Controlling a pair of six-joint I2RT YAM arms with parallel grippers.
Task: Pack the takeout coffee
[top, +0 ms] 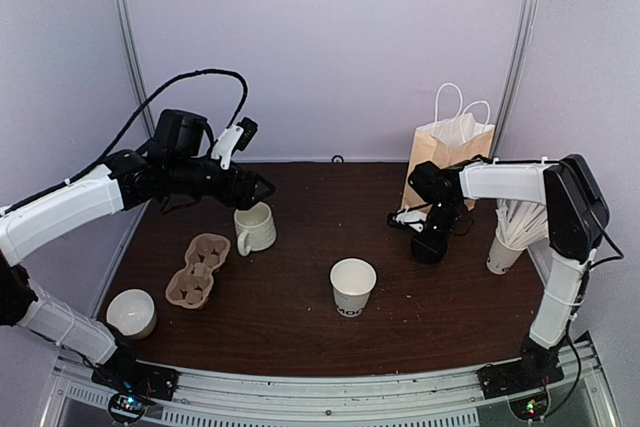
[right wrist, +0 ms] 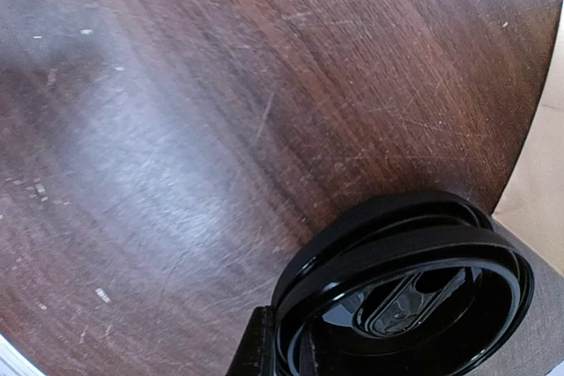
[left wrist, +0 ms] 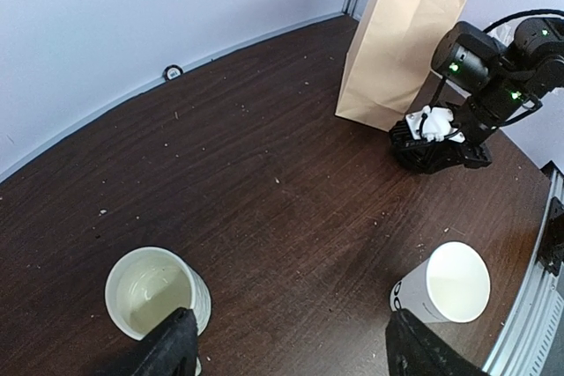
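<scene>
Two paper cups [top: 353,287], one mug [top: 255,228]; dark worktop [top: 300,332], pale walls [top: 330,47]; left end effector [top: 264,187] released, right end effector [top: 430,245] seemingly grasps black lid [right wrist: 414,248].

My top camera looks down from high up, over the near edge, and sees the whole bench [top: 300,337]. My left wrist camera looks across it toward the paper bag [left wrist: 397,50], which the top one sees too. My right wrist camera sits very close to the wood, by a black lid [right wrist: 414,288].
</scene>
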